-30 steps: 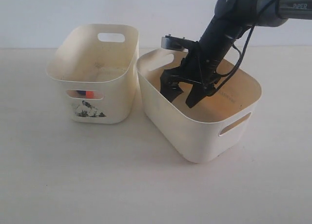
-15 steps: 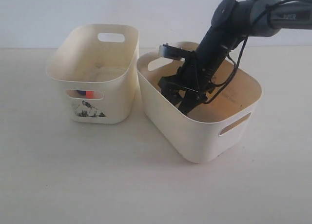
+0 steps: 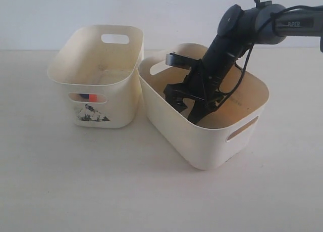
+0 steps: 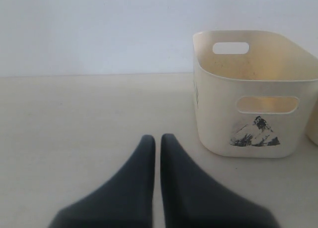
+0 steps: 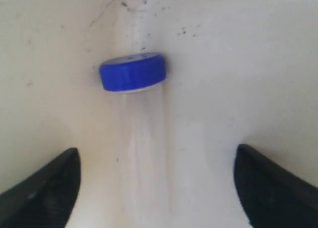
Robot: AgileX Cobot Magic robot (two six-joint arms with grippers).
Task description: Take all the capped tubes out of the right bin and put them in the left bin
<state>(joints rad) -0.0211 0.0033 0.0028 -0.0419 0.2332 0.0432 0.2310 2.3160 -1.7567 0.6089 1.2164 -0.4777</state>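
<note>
Step in hand, as judged: pick-up of blue-capped tube from right bin. Found right claw lowered inside that bin, jaws spread wide, gripping nothing. Found tube lying flat on bin floor between the two spread fingers, untouched by either, cap end farthest from claw and tucked against a curved inner corner. Noted orange-red cap and blue cap through front slot of left bin; rest of that bin's contents hidden from exterior view. Found left claw pressed shut, empty, well above bare counter, apart from left bin.

Recommended method: lower further, keeping clear body centred between fingers. Close across body just below cap, not on cap itself. Expect smooth round plastic to roll or squirt out under an off-centre squeeze. Lift straight up before any sideways travel.

Clearances: corner wall close beyond cap, so little room forward. Open floor on both flanks for finger travel. Near rims of the two bins very close, possibly touching; cannot tell. Raise tube above both rims, then cross leftward and release over open middle of left bin, away from its walls.
</note>
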